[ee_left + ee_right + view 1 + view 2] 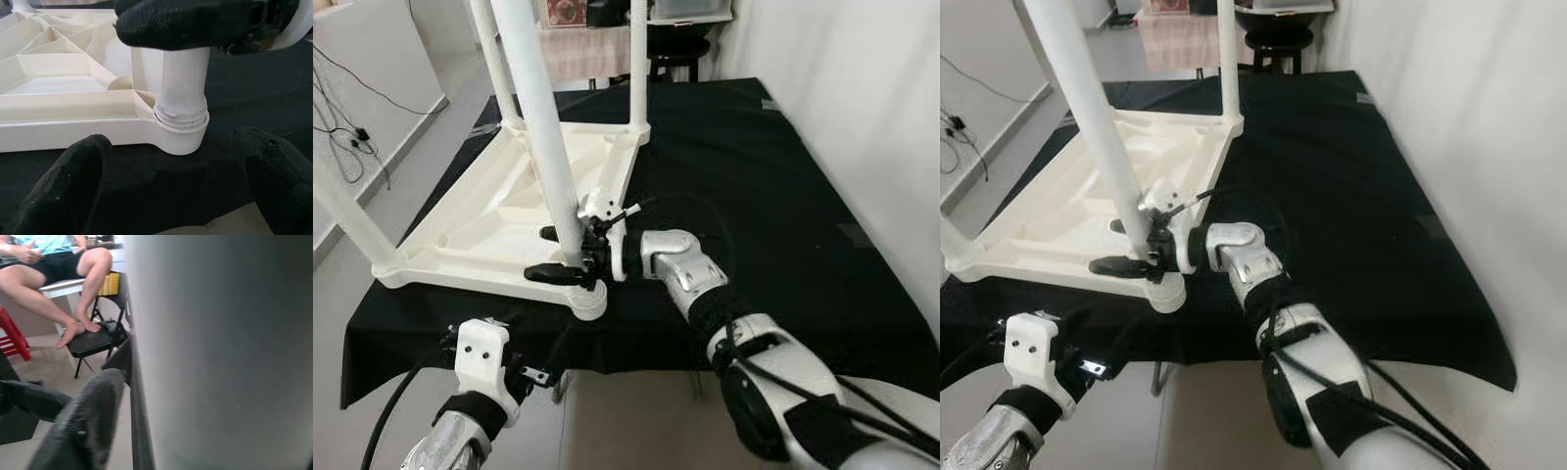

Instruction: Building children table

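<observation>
While a black cloth [773, 196] covers the work surface, the white children's table [499, 220] lies on it upside down, its ribbed underside facing up and its legs rising out of the corner sockets. It sits on the robot's left half of the cloth, one corner close to the near edge. A far leg [638, 59] stands at the back corner, another leg [342, 215] leans out at the left corner, and the near leg [543, 127] rises steeply from the near corner socket [589, 299] — the left wrist view shows its threaded base seated in that round socket.

The right arm [705, 284] reaches in from the right across the cloth, and the right gripper [570, 257] is at the foot of the near leg, just above the socket. Its two black fingers [553, 274] are open around the leg, one on each side, not gripping it. In the right wrist view the leg is a pale blur beside one dark finger, with a gap between them.

The left gripper [176, 191] hovers low at the near edge of the cloth, pointed at the same corner; its fingers [68, 181] are spread wide apart and hold nothing.

Beyond the table, a person [58, 289] sits with bare feet resting on a black folding chair [98, 340] — a red stool [12, 335] stands nearby.
</observation>
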Robot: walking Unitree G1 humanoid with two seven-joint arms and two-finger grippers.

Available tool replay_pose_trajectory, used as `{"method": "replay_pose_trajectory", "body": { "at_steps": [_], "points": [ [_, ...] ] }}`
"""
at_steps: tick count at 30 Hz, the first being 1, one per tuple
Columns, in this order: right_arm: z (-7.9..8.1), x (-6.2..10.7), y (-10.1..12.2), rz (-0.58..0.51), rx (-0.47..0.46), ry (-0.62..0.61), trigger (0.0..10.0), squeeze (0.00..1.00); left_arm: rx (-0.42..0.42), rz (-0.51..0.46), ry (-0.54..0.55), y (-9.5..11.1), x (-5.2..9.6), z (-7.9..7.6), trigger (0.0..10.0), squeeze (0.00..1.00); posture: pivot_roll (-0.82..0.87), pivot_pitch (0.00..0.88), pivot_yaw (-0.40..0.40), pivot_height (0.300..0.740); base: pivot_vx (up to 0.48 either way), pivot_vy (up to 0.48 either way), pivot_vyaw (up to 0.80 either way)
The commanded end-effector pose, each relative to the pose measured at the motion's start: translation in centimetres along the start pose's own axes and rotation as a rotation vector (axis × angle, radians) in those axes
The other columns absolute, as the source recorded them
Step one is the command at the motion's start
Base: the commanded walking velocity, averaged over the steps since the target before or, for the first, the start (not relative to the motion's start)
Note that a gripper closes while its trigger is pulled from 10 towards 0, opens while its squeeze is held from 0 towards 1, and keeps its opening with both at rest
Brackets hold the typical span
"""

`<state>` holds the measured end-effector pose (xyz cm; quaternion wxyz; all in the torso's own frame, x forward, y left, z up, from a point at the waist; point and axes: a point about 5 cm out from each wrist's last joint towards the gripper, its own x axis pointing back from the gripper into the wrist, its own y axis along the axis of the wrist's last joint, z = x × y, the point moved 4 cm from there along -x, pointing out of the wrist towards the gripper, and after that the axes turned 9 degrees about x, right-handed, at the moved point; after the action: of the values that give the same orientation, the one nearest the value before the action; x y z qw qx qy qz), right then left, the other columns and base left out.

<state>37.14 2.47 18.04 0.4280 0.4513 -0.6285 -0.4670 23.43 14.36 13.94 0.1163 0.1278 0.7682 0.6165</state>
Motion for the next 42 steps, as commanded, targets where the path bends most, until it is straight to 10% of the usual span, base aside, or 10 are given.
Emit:
{"method": "replay_pose_trajectory", "body": {
  "at_steps": [1, 13, 19, 28, 29, 30, 31, 40, 41, 42],
  "points": [
    [0.2, -0.4, 0.0, 0.006, -0.003, 0.012, 0.0, 0.00, -0.009, -0.004, 0.002, 0.0, 0.1, 0.0, 10.0, 0.00, 0.08, 0.047, 0.012, 0.740, 0.000, 0.000, 0.00],
    [-1.9, 4.1, -1.9, 0.044, 0.019, -0.093, 0.0, 0.00, 0.012, -0.028, -0.018, 0.4, 0.2, -0.4, 10.0, 0.00, 0.04, 0.094, 0.017, 0.740, 0.000, 0.000, 0.00],
    [-2.6, 8.4, -7.2, 0.286, -0.145, -0.909, 0.0, 0.00, 0.020, -0.046, -0.011, 1.0, 0.4, 0.0, 10.0, 0.00, 0.01, 0.127, 0.011, 0.740, 0.000, 0.000, 0.00],
    [-0.1, 3.0, -6.6, 0.183, -0.121, -0.734, 0.0, 0.00, 0.014, -0.045, -0.012, 0.9, -0.4, 0.5, 10.0, 0.00, 0.03, 0.082, 0.019, 0.740, 0.000, 0.000, 0.00],
    [-0.3, 2.5, -6.9, 0.207, -0.111, -0.723, 10.0, 0.00, 0.012, -0.048, -0.011, 0.9, -0.5, 0.5, 10.0, 0.00, 0.04, 0.076, 0.013, 0.740, 0.000, 0.000, 0.00],
    [-0.2, 2.5, -6.9, 0.234, -0.109, -0.727, 10.0, 0.00, 0.012, -0.049, -0.010, 0.9, -0.6, 0.5, 10.0, 0.00, 0.04, 0.074, 0.012, 0.740, 0.000, 0.000, 0.00],
    [-0.2, 2.5, -7.0, 0.233, -0.145, -0.721, 10.0, 1.00, 0.011, -0.054, -0.004, 0.9, -0.7, 0.6, 10.0, 0.00, 0.04, 0.067, 0.009, 0.740, 0.000, 0.000, 0.00],
    [-0.6, 1.3, -2.2, -0.016, -0.134, -0.414, 10.0, 1.00, 0.014, -0.062, 0.008, 0.9, -0.8, 0.7, 10.0, 0.00, 0.05, 0.056, 0.004, 0.740, 0.000, 0.000, 0.00],
    [-0.7, 1.6, -1.9, -0.012, -0.087, -0.353, 10.0, 0.36, 0.016, -0.062, 0.006, 0.9, -0.9, 0.7, 10.0, 0.00, 0.05, 0.053, 0.004, 0.740, 0.000, 0.000, 0.00],
    [-0.7, 1.7, -1.8, 0.001, -0.058, -0.324, 10.0, 0.36, 0.017, -0.062, 0.005, 0.9, -0.9, 0.7, 10.0, 0.00, 0.05, 0.052, 0.003, 0.740, 0.000, 0.000, 0.00]
  ]
}}
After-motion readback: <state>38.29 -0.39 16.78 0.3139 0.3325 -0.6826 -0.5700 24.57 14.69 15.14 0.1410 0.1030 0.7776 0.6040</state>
